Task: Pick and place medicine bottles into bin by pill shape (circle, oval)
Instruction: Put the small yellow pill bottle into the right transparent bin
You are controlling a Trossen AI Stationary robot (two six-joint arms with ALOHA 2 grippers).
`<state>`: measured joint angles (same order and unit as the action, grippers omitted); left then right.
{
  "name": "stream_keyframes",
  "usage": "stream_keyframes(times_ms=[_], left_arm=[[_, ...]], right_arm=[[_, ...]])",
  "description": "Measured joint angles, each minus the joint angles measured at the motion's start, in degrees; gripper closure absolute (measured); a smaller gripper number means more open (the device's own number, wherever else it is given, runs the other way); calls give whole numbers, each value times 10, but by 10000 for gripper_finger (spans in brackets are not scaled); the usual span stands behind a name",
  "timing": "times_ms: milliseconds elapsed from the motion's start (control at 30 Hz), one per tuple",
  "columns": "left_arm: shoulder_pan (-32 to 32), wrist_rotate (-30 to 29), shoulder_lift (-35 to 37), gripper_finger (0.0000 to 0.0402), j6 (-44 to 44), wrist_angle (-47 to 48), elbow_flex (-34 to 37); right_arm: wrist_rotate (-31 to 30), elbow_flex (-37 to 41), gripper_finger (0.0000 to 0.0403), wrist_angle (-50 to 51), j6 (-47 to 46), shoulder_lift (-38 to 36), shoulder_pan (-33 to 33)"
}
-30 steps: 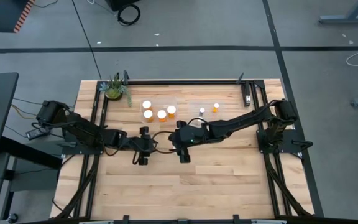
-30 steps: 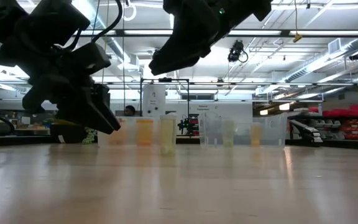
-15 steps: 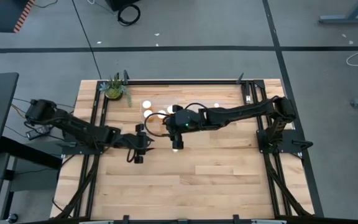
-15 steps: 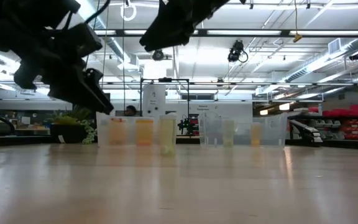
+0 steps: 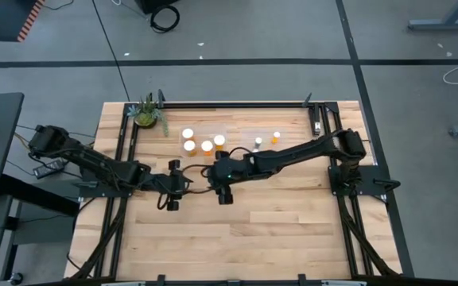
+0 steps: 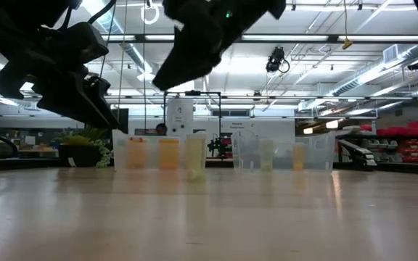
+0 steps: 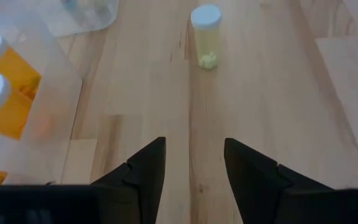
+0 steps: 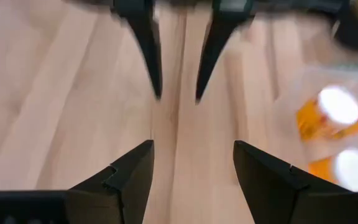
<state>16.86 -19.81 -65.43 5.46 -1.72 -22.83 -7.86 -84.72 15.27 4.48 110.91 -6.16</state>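
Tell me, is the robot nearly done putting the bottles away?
Partly. Done: some orange bottles already stand in the clear bin. In hand: nothing; the left gripper and right gripper hover with jaws open and empty. Left: a pale bottle stands loose on the table.

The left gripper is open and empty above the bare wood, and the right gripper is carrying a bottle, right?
Not quite. The right gripper is also open and empty, as the right wrist view shows: only bare wood lies between its fingers. The left gripper is open and empty, as you said.
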Motion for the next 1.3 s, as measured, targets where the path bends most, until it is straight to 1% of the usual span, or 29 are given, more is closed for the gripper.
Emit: stream_keyframes(times_ms=[200, 433, 567, 967, 1300], left_arm=[[1, -1, 0, 230, 9, 3, 0], [1, -1, 0, 230, 17, 3, 0], [1, -1, 0, 230, 18, 3, 0], [0, -1, 0, 230, 25, 2, 0], [0, -1, 0, 230, 25, 2, 0]], right_arm=[[9, 0, 176, 16, -26, 35, 0], [34, 0, 176, 36, -43, 54, -4], [37, 0, 176, 50, -49, 64, -8], [36, 0, 176, 108, -48, 69, -19], [34, 0, 178, 118, -54, 69, -19]])
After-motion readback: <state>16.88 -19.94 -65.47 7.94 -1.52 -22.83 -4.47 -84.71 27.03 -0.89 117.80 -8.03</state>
